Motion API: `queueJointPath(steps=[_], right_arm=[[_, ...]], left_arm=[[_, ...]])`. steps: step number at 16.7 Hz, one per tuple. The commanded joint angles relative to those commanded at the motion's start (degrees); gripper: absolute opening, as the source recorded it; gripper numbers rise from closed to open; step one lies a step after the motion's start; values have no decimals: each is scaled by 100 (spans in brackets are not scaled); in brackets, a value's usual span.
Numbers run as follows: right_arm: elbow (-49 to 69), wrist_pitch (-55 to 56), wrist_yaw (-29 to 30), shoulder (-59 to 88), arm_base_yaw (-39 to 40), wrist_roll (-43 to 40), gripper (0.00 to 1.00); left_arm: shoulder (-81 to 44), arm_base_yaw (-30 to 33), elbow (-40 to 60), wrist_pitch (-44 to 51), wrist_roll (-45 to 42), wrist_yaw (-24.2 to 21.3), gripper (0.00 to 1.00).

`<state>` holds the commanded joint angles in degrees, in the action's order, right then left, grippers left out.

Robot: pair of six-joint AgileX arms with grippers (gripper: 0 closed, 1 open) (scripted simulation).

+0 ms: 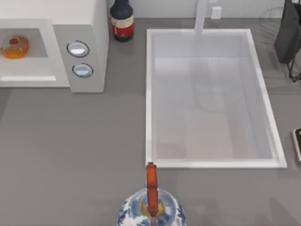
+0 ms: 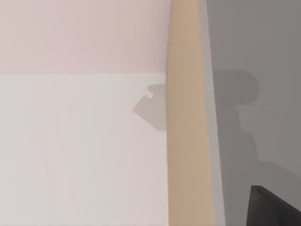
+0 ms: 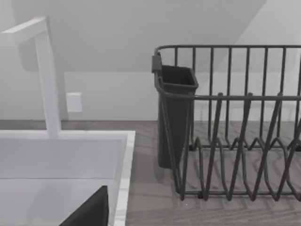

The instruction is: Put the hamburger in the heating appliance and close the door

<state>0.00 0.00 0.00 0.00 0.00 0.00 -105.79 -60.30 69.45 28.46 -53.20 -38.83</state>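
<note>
Sitting inside the microwave [image 1: 51,52] cavity, the hamburger [image 1: 14,46]; either end effector's state: cannot tell.

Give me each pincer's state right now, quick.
Left pincer: cannot be told; its wrist view faces a white surface and a tan edge.
Right pincer: cannot be told; its wrist view faces the dish rack.

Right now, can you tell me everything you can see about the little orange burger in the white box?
The small orange-yellow hamburger is a rounded, glossy-looking lump with a paler top and a red-orange blotch in the middle. It sits on the grey floor of the cavity inside the large white boxy microwave, at the top view's far left, left of the two round silver knobs. It rests flat. Nothing else touches it, and the cavity is open at the front.
</note>
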Motion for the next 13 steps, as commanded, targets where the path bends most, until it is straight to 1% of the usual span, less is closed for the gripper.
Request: queueJointPath(steps=[2,4,9,11,13], right_arm=[[0,0,0,0,0,0,100],[0,0,0,0,0,0,100],[0,0,0,0,0,0,100],[0,0,0,0,0,0,100],[0,0,0,0,0,0,100]], left_arm=[[-129,-9,-281,-426,-7,0,0],[-208,-13,-440,-628,-16,11,0],[-177,29,-461,-638,-2,25,0],[14,199,-661,-786,159,124,0],[409,399,-1088,-1028,384,192,0]])
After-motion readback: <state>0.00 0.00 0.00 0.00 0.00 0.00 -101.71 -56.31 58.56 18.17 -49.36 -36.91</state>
